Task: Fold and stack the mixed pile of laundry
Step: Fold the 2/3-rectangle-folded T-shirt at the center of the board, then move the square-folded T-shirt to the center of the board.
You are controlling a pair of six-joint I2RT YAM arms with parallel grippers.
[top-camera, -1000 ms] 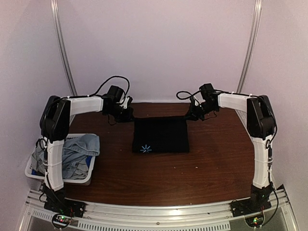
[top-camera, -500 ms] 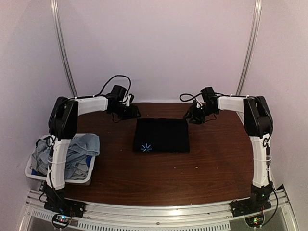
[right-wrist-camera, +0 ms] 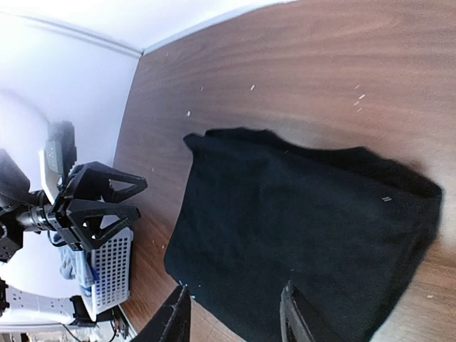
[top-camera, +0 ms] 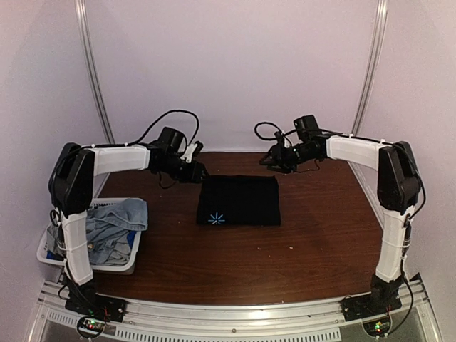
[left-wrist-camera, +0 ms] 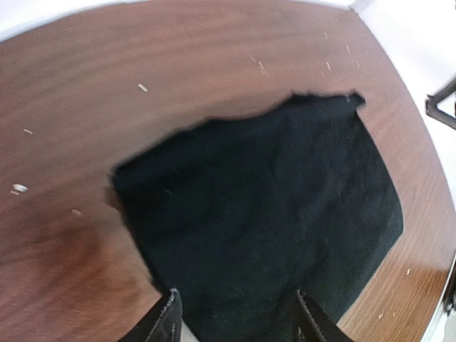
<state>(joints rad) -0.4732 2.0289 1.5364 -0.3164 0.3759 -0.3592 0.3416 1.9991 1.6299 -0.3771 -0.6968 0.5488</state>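
The black shirt (top-camera: 239, 201) lies folded into a flat rectangle at the table's middle, its light-blue starburst mark (top-camera: 216, 219) at the near left corner. My left gripper (top-camera: 198, 171) hovers just off the shirt's far left corner, open, with nothing between its fingers (left-wrist-camera: 168, 322); the left wrist view looks down on the black shirt (left-wrist-camera: 263, 214). My right gripper (top-camera: 271, 159) hangs off the far right corner, open and empty, above the black shirt (right-wrist-camera: 306, 228). The rest of the laundry pile (top-camera: 114, 219), light-blue denim on top, fills the basket.
A white slatted basket (top-camera: 122, 265) stands at the near left beside the left arm's base; its wall (right-wrist-camera: 107, 267) also shows in the right wrist view. The brown table (top-camera: 313, 242) ends at a metal rail (top-camera: 235, 313) in front and at pale walls behind.
Both grippers were shut at the shirt's far corners; they have opened, let go and lifted away. The shirt stays flat where it lay.
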